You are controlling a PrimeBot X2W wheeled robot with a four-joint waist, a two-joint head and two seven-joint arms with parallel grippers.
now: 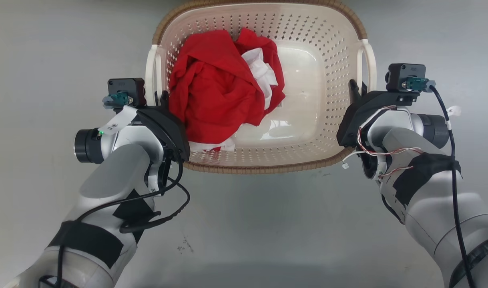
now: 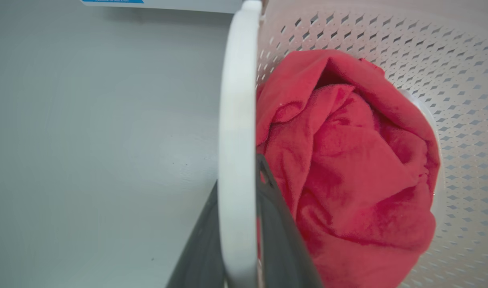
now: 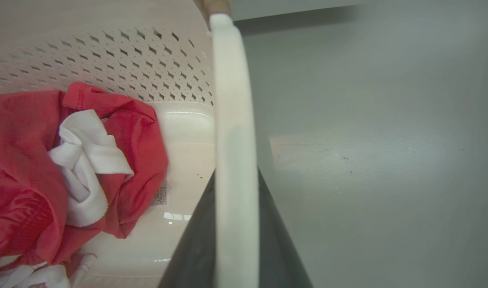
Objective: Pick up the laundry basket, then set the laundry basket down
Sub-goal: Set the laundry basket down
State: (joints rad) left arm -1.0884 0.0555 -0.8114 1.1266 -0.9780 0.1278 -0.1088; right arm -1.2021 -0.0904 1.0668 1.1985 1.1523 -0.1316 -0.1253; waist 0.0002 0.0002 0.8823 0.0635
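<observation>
Light: bright, even, diffuse, from overhead.
Glare: white patches on the laundry basket (image 1: 320, 60) bottom, between left gripper (image 1: 163, 98) and right gripper (image 1: 354, 90); pale sheen on the floor (image 3: 368, 160) outboard of the right gripper.
Shadows: soft, faint.
Focus: handles (image 2: 237, 160) blurred between each gripper's fingers; head view sharp.

Floor (image 1: 244, 232): smooth pale grey, slightly glossy, soft glare patches. Small dark scuff marks (image 1: 183, 245) on near stretch, few tiny specks (image 3: 346, 159) in right wrist view. Laundry basket (image 1: 268, 169) over floor, faint shadow under near rim; resting or lifted, cannot tell. White panel with blue strip (image 2: 155, 3) at floor's far edge
</observation>
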